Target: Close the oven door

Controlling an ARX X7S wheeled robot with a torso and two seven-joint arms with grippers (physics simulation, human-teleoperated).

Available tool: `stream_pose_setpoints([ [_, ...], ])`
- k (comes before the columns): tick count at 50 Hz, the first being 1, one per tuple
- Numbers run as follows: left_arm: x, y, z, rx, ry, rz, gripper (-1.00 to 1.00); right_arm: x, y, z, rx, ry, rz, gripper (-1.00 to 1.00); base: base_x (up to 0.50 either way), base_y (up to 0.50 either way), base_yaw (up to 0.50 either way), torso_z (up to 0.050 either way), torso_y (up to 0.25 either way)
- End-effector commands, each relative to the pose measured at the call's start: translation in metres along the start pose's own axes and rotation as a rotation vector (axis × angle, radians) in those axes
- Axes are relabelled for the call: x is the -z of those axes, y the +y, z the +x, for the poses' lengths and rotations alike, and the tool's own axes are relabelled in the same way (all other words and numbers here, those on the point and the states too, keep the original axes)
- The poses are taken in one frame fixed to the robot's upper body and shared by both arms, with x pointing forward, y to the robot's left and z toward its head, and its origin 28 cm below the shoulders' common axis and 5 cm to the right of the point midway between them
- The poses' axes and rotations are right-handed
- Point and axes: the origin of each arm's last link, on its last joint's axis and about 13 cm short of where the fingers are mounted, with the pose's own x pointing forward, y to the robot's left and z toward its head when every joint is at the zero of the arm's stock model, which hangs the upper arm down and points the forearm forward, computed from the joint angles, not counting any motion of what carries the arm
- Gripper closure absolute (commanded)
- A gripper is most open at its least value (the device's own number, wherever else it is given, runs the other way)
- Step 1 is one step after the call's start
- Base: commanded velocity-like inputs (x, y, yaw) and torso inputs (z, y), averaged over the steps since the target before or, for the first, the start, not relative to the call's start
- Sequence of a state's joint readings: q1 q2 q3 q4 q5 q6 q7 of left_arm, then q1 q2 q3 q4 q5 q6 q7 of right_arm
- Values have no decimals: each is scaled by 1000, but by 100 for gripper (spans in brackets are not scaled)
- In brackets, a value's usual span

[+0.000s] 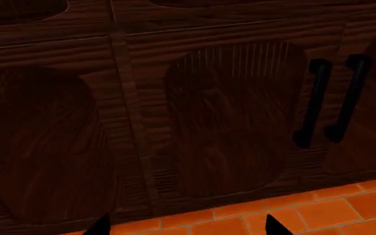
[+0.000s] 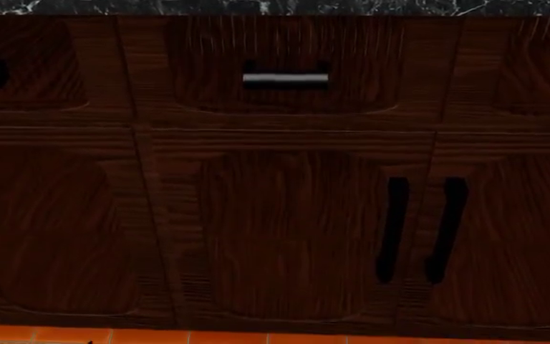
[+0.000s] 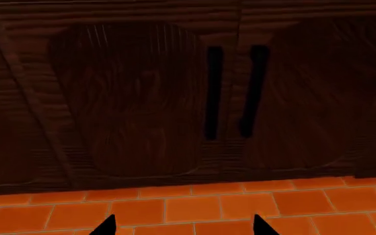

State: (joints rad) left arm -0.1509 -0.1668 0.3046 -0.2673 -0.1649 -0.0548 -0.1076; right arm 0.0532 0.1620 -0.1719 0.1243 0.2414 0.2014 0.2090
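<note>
The oven door is out of view in all three views. My left gripper (image 1: 186, 226) is open, its two black fingertips (image 1: 100, 226) spread wide over orange floor tiles in front of red-brown cabinet doors. In the right wrist view my right gripper (image 3: 184, 225) is open too, its fingertips (image 3: 107, 226) far apart above the tiles, with nothing between them. Neither gripper shows in the head view.
Red-brown wooden cabinet doors (image 2: 285, 236) with two vertical black handles (image 2: 392, 229) (image 2: 447, 229) fill the head view. Above them are drawer fronts with silver bar handles (image 2: 286, 79) and a dark marble counter edge (image 2: 275, 7). Orange tiled floor (image 3: 195, 205) lies below.
</note>
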Motion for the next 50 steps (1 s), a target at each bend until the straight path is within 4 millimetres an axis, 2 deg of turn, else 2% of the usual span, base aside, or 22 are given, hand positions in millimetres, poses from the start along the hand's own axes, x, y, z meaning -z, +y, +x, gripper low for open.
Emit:
stream_pose_setpoints([
  [1, -2, 2, 5, 43, 181, 25, -100, 12, -6, 2, -42, 181, 55, -100, 0, 0, 0, -40, 0],
  [2, -2, 3, 6, 35, 192, 17, -100, 12, -6, 2, -37, 187, 51, -100, 0, 0, 0, 0, 0],
  [3, 9, 3, 7, 35, 193, 14, -100, 13, -6, 1, -42, 199, 53, -100, 0, 0, 0, 0, 0],
  [5, -3, 7, 7, 29, 207, -15, -100, 14, -7, 1, -60, 235, 76, -100, 0, 0, 0, 0, 0],
  [7, 1, 7, 6, 67, 265, 31, -100, 14, -8, 2, -50, 236, 86, -100, 0, 0, 0, 0, 0],
  [8, 18, 7, 10, 27, 269, 75, -100, 14, -8, 2, -44, 241, 90, -100, 0, 0, 0, 0, 0],
  [9, 4, 9, 10, 34, 291, 78, -100, 14, -8, 3, -49, 243, 95, -100, 0, 0, 0, 0, 0],
  [11, 2, 9, 9, 49, 305, 72, -100, 14, -8, 3, -45, 244, 92, -100, 0, 0, 0, 0, 0],
  [12, 8, 9, 9, 44, 305, 75, -100, 14, -8, 3, -44, 242, 86, -100, 0, 0, 0, 0, 0],
  [15, 1, 9, 9, 30, 295, 57, -100, 14, -9, 3, -35, 236, 83, -100, 0, 0, 0, 0, 0],
  [30, 4, 7, 8, 25, 254, 90, -100, 14, -8, 2, -44, 207, 88, -100, 60, 332, 0, 0, 0],
  [31, 13, 7, 9, 26, 256, 86, -100, 14, -8, 2, -46, 206, 88, -100, 66, 383, 0, 0, 0],
  [33, 4, 7, 8, 27, 257, 89, -100, 14, -8, 1, -48, 204, 90, -100, 64, 385, 0, 0, 0],
  [45, 4, 7, 8, 38, 260, 75, -100, 13, -8, 1, -48, 197, 80, -100, 68, 383, 0, 0, 0],
  [47, 15, 6, 10, 39, 259, 77, -100, 13, -8, 1, -49, 196, 80, -100, 74, 383, 0, 0, 0],
  [48, 5, 7, 9, 38, 259, 73, -100, 13, -8, 1, -51, 196, 82, -100, 70, 387, 0, 0, 0],
  [50, 4, 7, 7, 41, 258, 75, -100, 13, -8, 1, -57, 197, 79, -100, 66, 387, 0, 0, 0],
])
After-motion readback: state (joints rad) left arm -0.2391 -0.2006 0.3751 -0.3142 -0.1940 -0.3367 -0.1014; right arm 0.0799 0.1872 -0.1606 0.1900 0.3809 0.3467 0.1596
